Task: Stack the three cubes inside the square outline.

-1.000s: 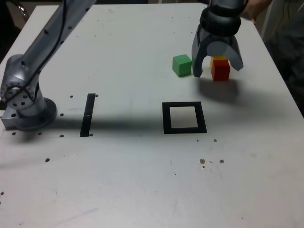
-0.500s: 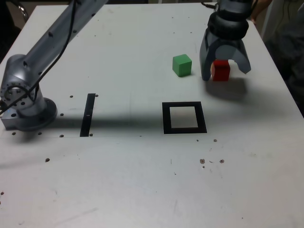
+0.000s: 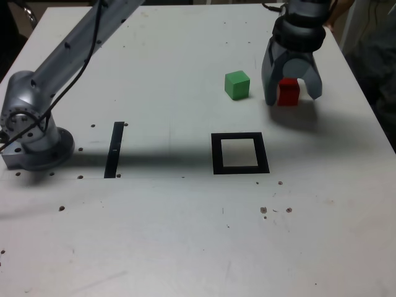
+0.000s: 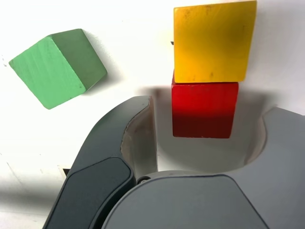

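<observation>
Here we see the white tabletop point(image 3: 185, 235) from the exterior view, with the arm point(image 3: 68, 49) reaching across it to the far right corner. That view alone shows the square outline point(image 3: 240, 153), empty, nearer the camera than the cubes, and a black strip point(image 3: 114, 148) to its left. The claw point(image 3: 291, 93) points down over the red cube point(image 3: 288, 91), its jaws partly spread on either side. The green cube point(image 3: 237, 85) sits apart, to the exterior view's left of it. Only the wrist view reveals the yellow cube point(image 4: 212, 40), touching the red one's far face. There we see gaps between both jaws and the red cube point(image 4: 205, 109), so the claw grips nothing.
</observation>
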